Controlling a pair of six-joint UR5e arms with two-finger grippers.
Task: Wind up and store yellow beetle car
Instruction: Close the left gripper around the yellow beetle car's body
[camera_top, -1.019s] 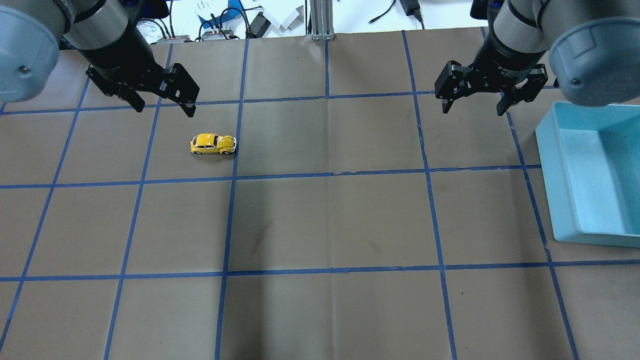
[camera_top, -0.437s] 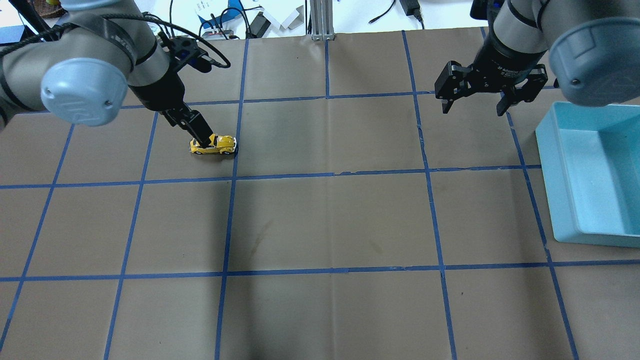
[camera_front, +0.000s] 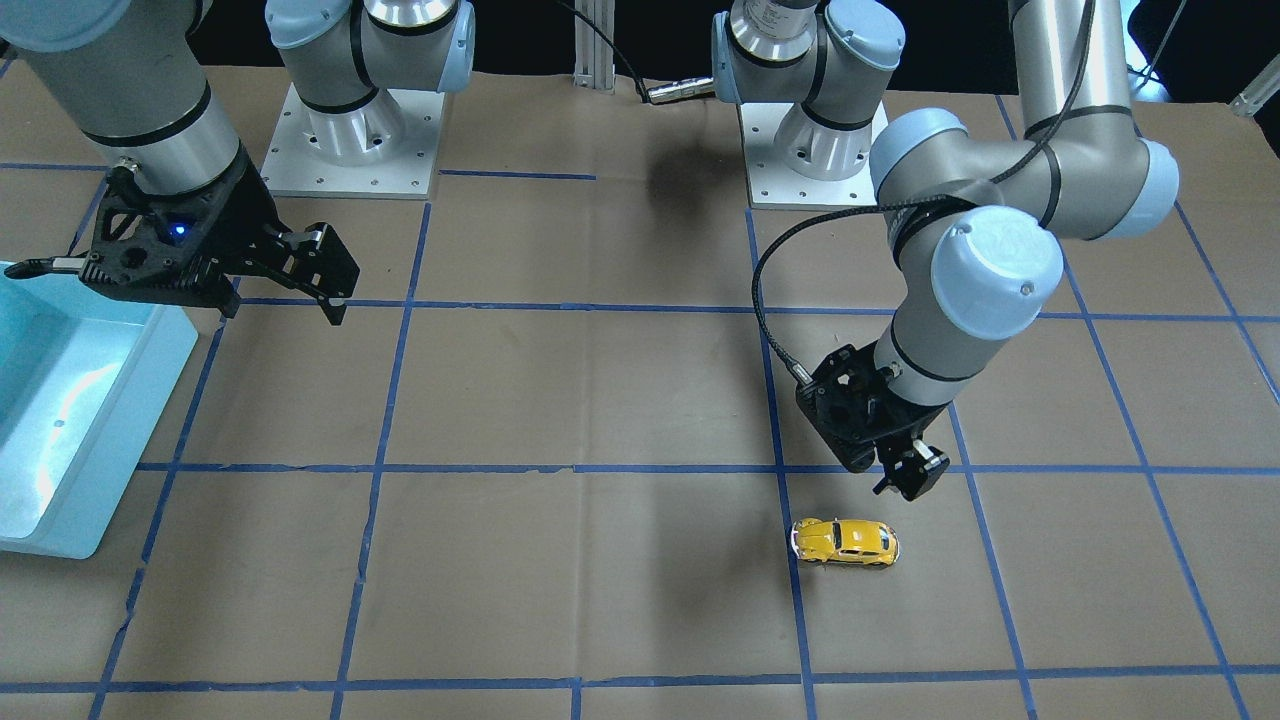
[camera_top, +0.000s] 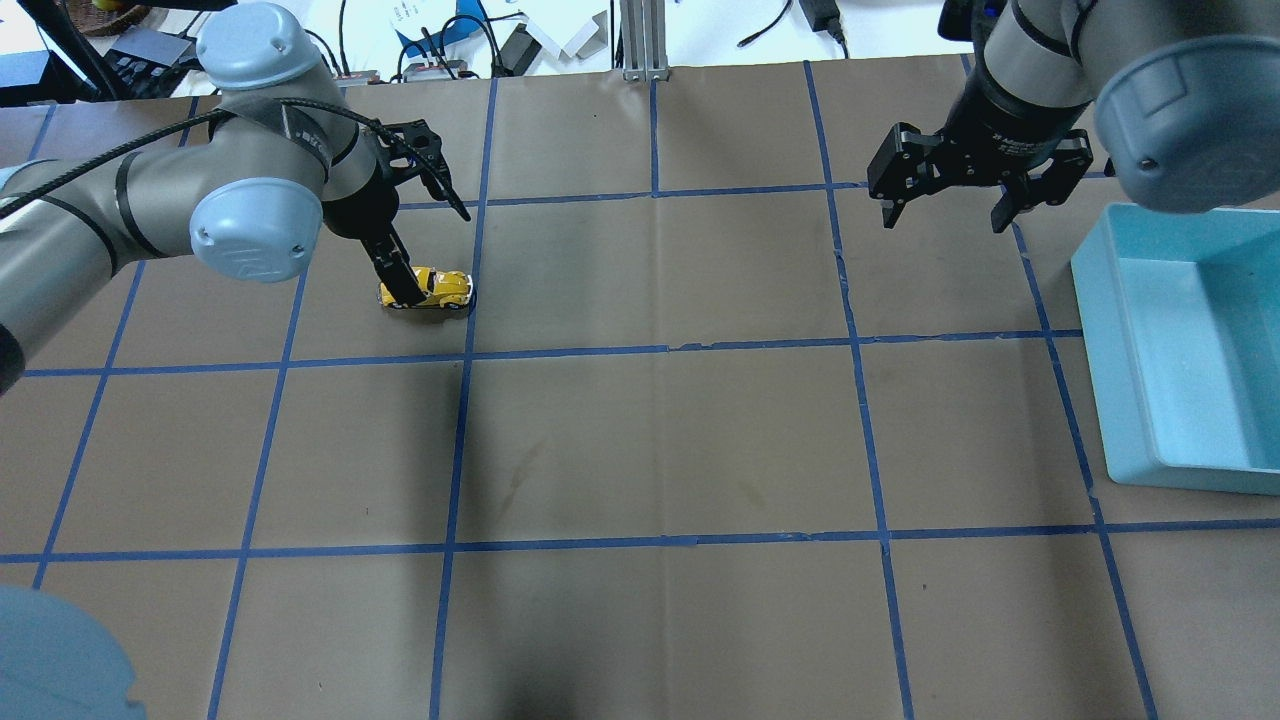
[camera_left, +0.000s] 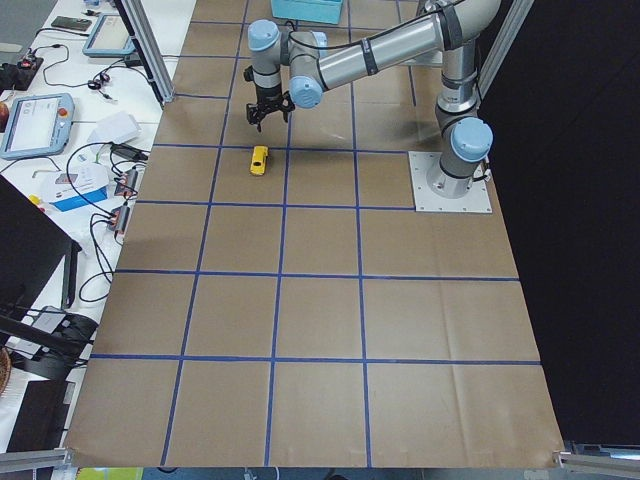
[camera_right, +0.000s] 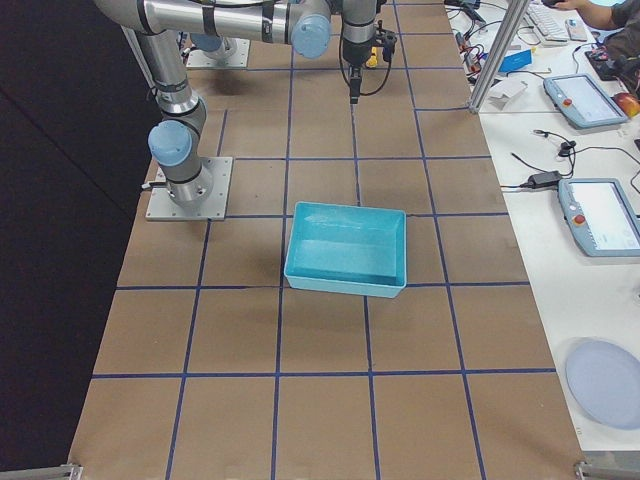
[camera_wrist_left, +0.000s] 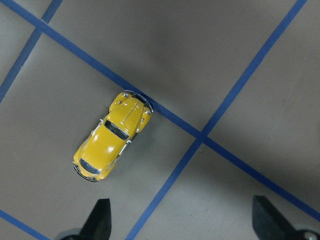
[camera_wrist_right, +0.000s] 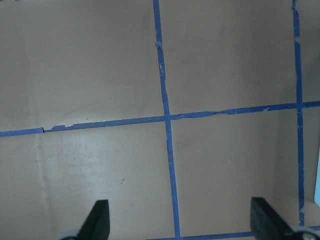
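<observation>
The glossy yellow car (camera_wrist_left: 112, 135) with silver bumpers is sitting on the worktop (camera_top: 650, 450); left tool (camera_wrist_left: 181, 220) and right tool (camera_top: 945, 220) are hanging released.

Toy Beetle car (camera_top: 440, 288) on the table's (camera_top: 650, 450) left half, one end at a tape line (camera_top: 467, 330), left gripper (camera_front: 905, 487) raised just beside it, bin (camera_top: 1095, 370) at the table's right edge, right gripper (camera_top: 945, 222) above the table near the bin.
</observation>
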